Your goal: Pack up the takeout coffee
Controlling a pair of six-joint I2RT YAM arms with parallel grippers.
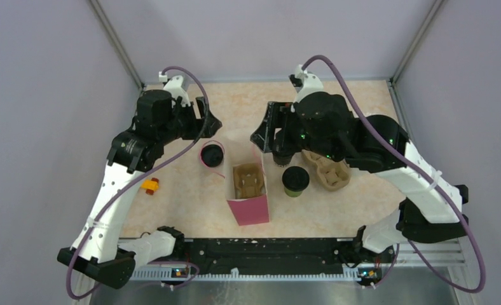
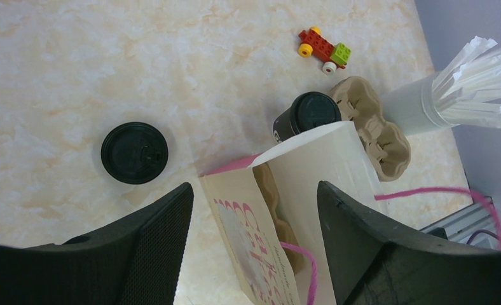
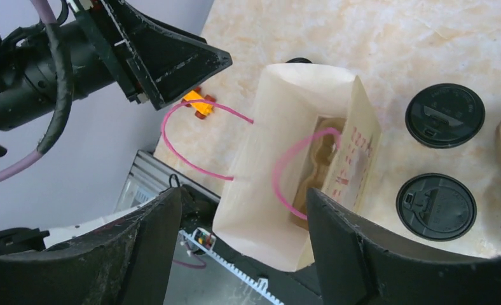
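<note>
Presently, loose round black lid [image 1: 212,154], flat on table just left of pink paper bag [image 1: 253,210], nearest left fingers [image 2: 152,248]; these and right fingers [image 3: 140,248] spread wide, empty.

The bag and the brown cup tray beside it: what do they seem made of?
The bag looks like thin matte paper: sharp creases, pink outside, cream inside. The cup tray is probably moulded pulp: dull brown, rough, with softly rounded hollows.
</note>
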